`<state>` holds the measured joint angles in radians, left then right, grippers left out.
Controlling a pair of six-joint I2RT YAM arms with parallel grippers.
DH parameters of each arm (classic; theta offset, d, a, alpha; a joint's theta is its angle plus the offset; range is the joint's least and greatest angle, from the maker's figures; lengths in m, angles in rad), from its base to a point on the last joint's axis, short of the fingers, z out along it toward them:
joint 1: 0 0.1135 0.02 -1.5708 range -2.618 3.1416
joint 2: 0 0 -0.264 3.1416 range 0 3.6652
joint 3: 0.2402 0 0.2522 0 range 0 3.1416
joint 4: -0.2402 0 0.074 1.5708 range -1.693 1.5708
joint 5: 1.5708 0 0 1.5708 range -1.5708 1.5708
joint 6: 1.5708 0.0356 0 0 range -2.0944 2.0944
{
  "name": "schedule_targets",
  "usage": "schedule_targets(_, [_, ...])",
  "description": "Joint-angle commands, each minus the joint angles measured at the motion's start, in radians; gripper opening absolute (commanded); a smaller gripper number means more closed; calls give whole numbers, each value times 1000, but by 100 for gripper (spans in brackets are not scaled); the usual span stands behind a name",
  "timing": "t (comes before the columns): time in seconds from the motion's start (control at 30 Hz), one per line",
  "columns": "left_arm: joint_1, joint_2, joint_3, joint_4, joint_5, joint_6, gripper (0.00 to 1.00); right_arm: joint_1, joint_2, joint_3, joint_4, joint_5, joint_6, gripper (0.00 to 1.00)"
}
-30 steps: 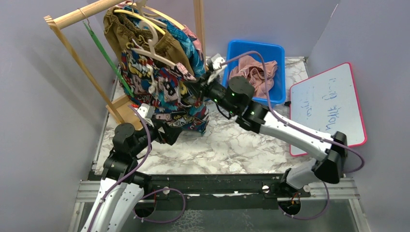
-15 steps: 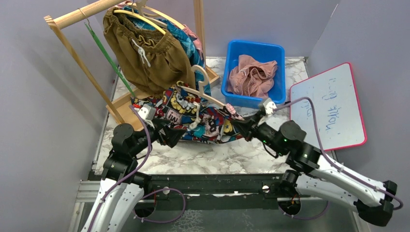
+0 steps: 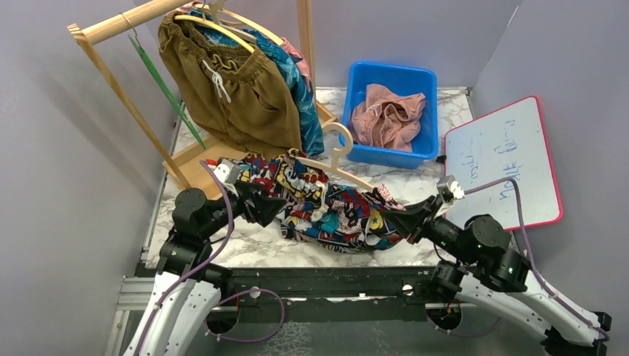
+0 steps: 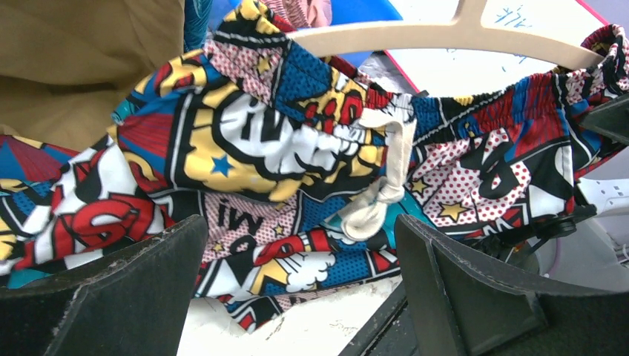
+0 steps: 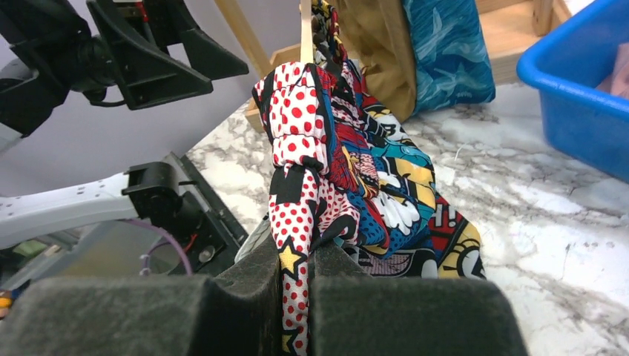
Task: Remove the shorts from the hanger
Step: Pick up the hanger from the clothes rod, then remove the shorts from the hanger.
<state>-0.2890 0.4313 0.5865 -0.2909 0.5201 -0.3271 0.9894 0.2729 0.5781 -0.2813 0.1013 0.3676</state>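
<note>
Comic-print shorts point(image 3: 326, 206) lie bunched near the front edge of the table point(image 3: 415, 178), with the wooden hanger point(image 4: 415, 31) inside the waistband. The right gripper point(image 3: 406, 219) pinches one end of the waistband tight. The left gripper point(image 3: 268, 205) is wide open by the other end, holding nothing. I think the shorts are being pulled off the hanger. Next, the left gripper should grab on so the right can tug.
</note>
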Motion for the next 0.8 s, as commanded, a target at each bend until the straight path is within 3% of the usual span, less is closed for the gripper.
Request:
schedule_targets(0.0, [7, -9, -7, 29, 8, 13, 99, 6, -38, 47, -123, -14, 86, 1])
schedule_targets(0.2, [10, 2, 3, 31, 38, 19, 99, 6, 75, 109, -146, -118, 50, 1])
schedule_targets(0.33, [10, 19, -2, 118, 94, -87, 98, 6, 162, 89, -119, -165, 61, 1])
schedule_targets(0.47, [5, 92, -7, 265, 203, -260, 84, 5, 213, 59, -49, -231, 55, 1])
schedule_targets(0.77, [-71, 189, -18, 274, 80, -278, 86, 6, 336, 51, 32, -260, 92, 1])
